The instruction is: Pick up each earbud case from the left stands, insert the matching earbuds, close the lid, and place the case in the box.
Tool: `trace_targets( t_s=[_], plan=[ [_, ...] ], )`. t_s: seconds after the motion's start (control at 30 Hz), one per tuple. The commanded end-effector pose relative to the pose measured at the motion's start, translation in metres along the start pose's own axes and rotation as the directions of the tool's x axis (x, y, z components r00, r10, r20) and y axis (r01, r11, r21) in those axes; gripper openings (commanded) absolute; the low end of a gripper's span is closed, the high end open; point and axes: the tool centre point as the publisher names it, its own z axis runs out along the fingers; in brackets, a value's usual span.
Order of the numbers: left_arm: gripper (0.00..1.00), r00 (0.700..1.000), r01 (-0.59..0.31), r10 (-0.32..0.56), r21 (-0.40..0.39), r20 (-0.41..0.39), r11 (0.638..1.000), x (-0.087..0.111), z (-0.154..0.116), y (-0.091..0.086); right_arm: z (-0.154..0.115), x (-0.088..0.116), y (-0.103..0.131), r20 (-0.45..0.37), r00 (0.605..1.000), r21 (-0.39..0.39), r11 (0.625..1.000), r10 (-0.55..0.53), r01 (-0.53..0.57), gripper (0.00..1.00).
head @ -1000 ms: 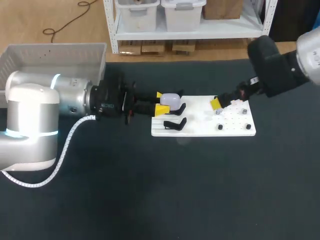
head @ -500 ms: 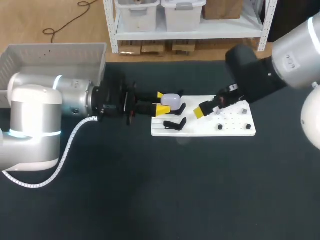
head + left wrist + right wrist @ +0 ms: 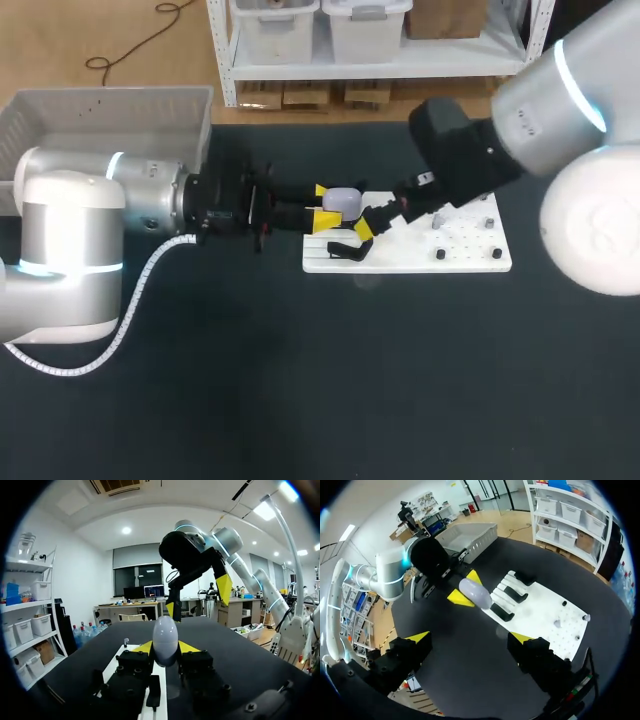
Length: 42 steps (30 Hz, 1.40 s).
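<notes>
Right claw [image 3: 365, 227] swung nearer, smooth egg-shaped case [image 3: 343, 199] — pinched in left claw [image 3: 322, 205]

Soft, even light falls from above on my matte black tabletop [image 3: 300, 380], which swallows it without glare. The flat white plastic board [image 3: 466, 262] right of centre glows brightest. My glossy silver-white left arm [image 3: 70, 220] shows pale highlights at left.
</notes>
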Motion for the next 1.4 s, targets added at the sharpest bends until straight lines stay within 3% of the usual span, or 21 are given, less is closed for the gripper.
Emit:
trace_targets(
  t_s=[0.03,0.5,1.4],
  plan=[
    [0.0,1.0,-0.002,0.002,-0.005,0.001,1.0,0.0,0.0,-0.001,0.014,-0.014,-0.004,-0.013,1.0,-0.018,1.0,0.004,-0.005,1.0],
    [0.0,1.0,-0.002,0.002,-0.005,0.001,1.0,0.0,0.0,-0.001,0.029,-0.022,-0.018,-0.029,0.999,0.006,1.0,0.029,-0.029,1.0],
    [0.0,1.0,-0.002,0.002,-0.005,0.001,1.0,0.0,0.0,-0.001,0.029,-0.036,-0.039,-0.013,0.998,0.082,0.995,0.057,-0.056,1.0]
  ],
)
